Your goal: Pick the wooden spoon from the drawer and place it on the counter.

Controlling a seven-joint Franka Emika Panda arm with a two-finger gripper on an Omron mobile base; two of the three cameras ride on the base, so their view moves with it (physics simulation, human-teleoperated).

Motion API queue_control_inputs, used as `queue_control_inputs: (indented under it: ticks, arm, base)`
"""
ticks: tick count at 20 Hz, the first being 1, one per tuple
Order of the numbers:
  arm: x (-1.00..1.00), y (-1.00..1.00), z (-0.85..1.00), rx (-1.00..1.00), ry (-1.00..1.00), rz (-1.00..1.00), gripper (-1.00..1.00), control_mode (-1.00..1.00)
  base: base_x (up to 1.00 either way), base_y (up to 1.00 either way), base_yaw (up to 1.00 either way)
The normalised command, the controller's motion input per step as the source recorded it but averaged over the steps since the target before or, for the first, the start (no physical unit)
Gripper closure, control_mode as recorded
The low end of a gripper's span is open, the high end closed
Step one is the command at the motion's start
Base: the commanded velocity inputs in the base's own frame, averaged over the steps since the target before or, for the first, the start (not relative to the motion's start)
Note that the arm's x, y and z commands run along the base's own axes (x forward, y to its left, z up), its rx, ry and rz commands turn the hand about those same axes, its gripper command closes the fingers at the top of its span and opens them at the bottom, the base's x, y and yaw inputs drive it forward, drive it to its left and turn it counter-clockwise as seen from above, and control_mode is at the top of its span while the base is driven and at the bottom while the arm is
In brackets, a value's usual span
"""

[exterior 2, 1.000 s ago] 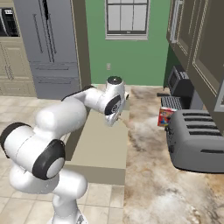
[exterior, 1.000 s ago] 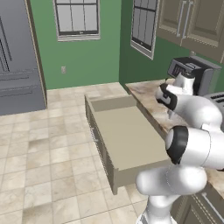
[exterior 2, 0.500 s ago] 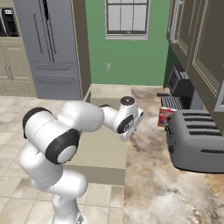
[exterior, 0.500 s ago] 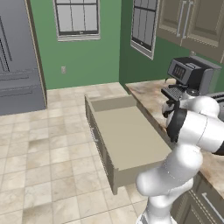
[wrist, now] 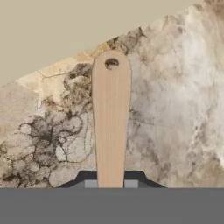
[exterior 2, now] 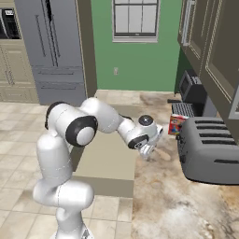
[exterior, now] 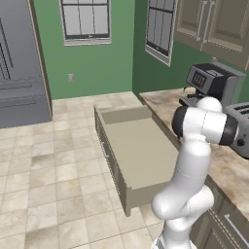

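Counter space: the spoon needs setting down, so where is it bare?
Bare marbled counter lies under the pincer, between the open drawer and the toaster. Behind, the red box and coffee machine crowd it.

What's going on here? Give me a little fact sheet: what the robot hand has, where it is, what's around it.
held item: wooden spoon, handle clamped in the gripper
gripper position: over the counter, just past the drawer's edge
spoon contact with counter: cannot tell
drawer: pulled open, bottom bare
nearby on counter: grey toaster, small red box, dark coffee machine
task stage: spoon out of the drawer, not yet released
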Motion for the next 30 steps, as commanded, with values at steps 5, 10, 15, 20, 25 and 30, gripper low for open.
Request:
queue_control_inputs:
  ticks: [5, 10, 15, 20, 25, 30]
  arm:
    - [0.39, -0.57, -0.36, 0.0, 0.0, 0.0, 1.0, -1.0]
    - [0.35, -0.54, -0.35, 0.0, 0.0, 0.0, 1.0, -1.0]
    - [0.04, -0.18, -0.07, 0.0, -0.07, 0.0, -1.0, -1.0]
    - [-0.14, -0.03, 0.0, 0.0, -0.19, 0.0, -1.0, -1.0]
    - [-0.53, 0.14, 0.21, 0.0, -0.3, 0.01, -1.0, -1.0]
    - [-0.71, 0.83, 0.35, -0.07, -0.26, 0.01, -1.0, -1.0]
  base:
    - [0.0, 0.0, 0.0]
    - [0.0, 0.0, 0.0]
    - [0.0, 0.0, 0.0]
    - [0.0, 0.0, 0.0]
    - [0.0, 0.0, 0.0]
    - [0.0, 0.0, 0.0]
